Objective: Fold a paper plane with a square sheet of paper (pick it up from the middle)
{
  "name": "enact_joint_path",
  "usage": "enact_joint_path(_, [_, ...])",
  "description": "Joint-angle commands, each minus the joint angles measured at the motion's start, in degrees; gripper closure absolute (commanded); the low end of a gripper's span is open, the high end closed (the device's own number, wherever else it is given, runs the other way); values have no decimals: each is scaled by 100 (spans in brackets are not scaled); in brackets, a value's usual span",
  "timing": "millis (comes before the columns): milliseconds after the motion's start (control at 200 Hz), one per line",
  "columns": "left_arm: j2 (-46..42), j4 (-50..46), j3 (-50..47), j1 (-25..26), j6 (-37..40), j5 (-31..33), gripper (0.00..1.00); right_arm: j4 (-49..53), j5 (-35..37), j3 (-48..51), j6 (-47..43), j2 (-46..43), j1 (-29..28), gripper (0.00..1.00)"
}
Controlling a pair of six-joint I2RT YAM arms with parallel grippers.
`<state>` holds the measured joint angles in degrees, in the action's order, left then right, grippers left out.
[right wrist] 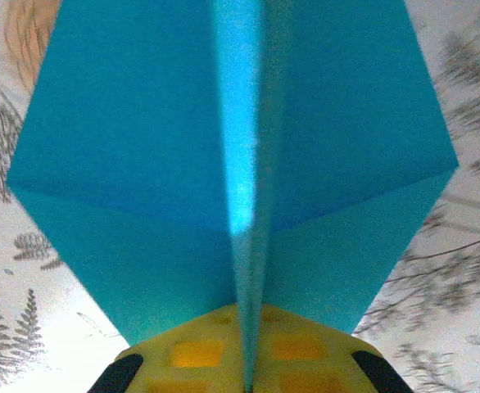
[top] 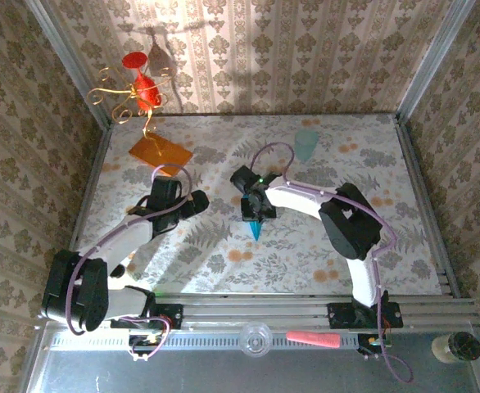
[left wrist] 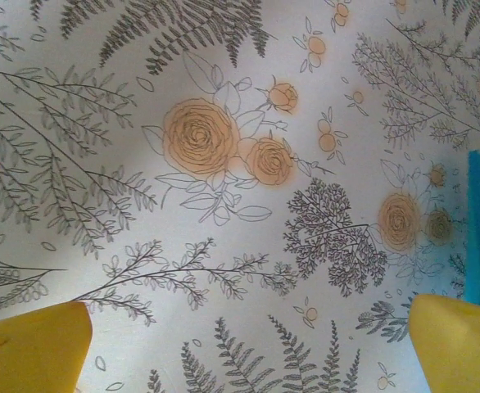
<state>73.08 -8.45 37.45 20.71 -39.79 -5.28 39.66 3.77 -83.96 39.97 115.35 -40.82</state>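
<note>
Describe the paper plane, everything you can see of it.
The plane is thin teal-blue paper, plain and matte. It is folded to a kite-like outline, with a flat wing on each side of a raised centre fold. The right gripper is shut on that fold, its yellow pads pinching it from both sides. From above, the plane sits mid-table, with its pointed tip poking out past the gripper toward the arm bases. Whether it rests on the floral cloth or hangs just above it cannot be told.
</note>
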Motion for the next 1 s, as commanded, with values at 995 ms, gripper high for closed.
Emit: enact_joint_path(995, [250,-502,350,69,71,-124,0,976,-63,-2134,-1470,1349,1058,80])
